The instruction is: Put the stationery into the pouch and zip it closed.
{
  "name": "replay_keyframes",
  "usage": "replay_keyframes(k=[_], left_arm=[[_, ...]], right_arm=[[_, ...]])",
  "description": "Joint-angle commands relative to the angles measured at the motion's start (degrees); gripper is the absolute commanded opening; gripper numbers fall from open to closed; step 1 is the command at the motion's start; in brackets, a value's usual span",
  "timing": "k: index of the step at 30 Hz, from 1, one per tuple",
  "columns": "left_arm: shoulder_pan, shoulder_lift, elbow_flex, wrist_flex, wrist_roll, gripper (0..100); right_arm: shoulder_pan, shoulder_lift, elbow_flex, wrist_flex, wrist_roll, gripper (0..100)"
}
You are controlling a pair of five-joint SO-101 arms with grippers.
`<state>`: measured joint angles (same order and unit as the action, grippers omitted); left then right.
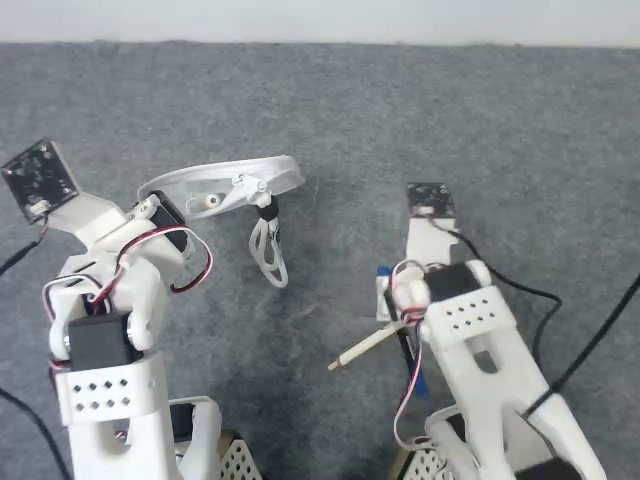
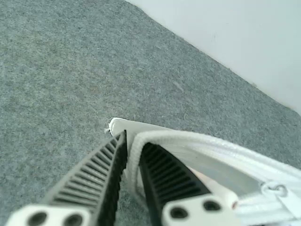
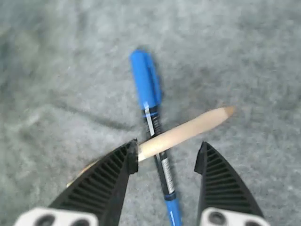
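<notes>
Two arms work over a grey carpeted table (image 1: 330, 110), and the task is at an early stage: one pale item is in the pouch, and the zip is not closed.

The left gripper (image 2: 129, 141) is clamped shut on the rim of the white pouch (image 1: 225, 182). It holds the pouch up off the table on the left side, toward the far edge. The mouth looks open. The pouch's long axis runs roughly left to right in the high view, away from the left arm toward the table's middle.

The right gripper (image 3: 168, 145) is low over the stationery on the right side, well apart from the pouch. Its jaws are spread, with nothing pinched. One jaw touches the pencil and the other stands apart from it.

The wooden pencil (image 3: 188, 128) lies across the blue pen (image 3: 146, 87), the two forming an X. In the high view the pencil's long axis is diagonal, and its free end points toward the left arm's side and the near edge. That end looks tapered in the right wrist view. The pen runs roughly along the right arm's line, mostly hidden under it in the high view.

A white zip cord (image 1: 268, 252) hangs from the pouch's right end.

Left to do, as judged: grasp each remaining item, drop both in, then zip.
</notes>
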<state>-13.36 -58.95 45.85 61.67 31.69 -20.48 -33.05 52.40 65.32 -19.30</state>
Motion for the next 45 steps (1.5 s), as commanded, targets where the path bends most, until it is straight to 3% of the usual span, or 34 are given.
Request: replay_keyframes(k=[1, 20, 25, 30, 45], left_arm=[[-0.44, 0.35, -0.13, -1.85, 0.7, 1], [-0.44, 0.35, -0.13, -1.85, 0.62, 1], [-0.44, 0.35, -0.13, -1.85, 0.53, 1], [-0.44, 0.35, -0.13, -1.85, 0.53, 1], [-0.44, 0.35, -0.13, -1.85, 0.53, 1]], right_arm=[[2.77, 2.07, -3.6, -1.98, -0.79, 18.8], [6.99, 18.95, -10.55, -4.09, -4.04, 18.8], [6.99, 18.95, -10.55, -3.74, -4.04, 17.7], [6.99, 18.86, -11.87, -3.74, -3.96, 0.0], [6.99, 6.81, -14.51, 2.68, -3.96, 0.6]])
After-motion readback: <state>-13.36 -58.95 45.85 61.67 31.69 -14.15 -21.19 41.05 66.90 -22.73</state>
